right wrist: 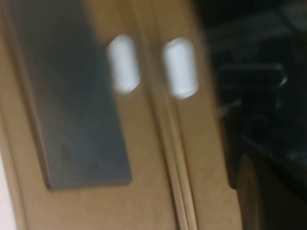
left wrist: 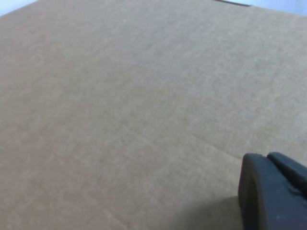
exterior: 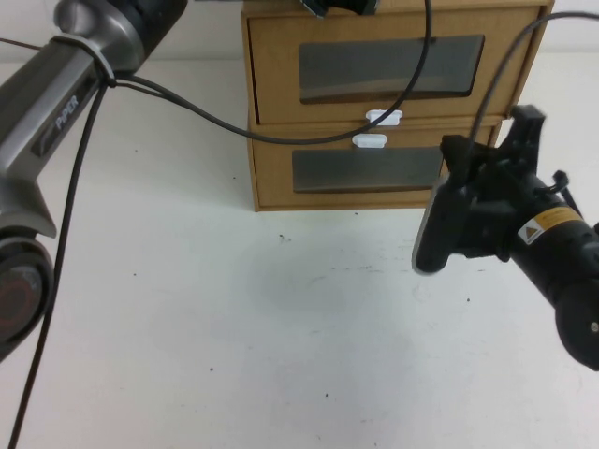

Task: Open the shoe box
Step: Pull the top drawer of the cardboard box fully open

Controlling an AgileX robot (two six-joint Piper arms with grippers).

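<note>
Both drawers of the brown cardboard shoe box (exterior: 281, 94), at the white table's (exterior: 234, 337) far side, sit unopened; the right gripper (exterior: 434, 234) hangs closed and empty before its lower drawer (exterior: 273, 176), the left gripper (left wrist: 269, 191) above its top.

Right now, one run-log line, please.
left tool: above stacked brown cardboard shoe boxes | right tool: shut, right of lower white handle | boxes closed

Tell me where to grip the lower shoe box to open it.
Take the white tab at the top middle of its front, coming straight at that face: nothing else sticks out of the flat cardboard. The right claw, shut, is near the front's right end; the left claw is above the top box.
</note>
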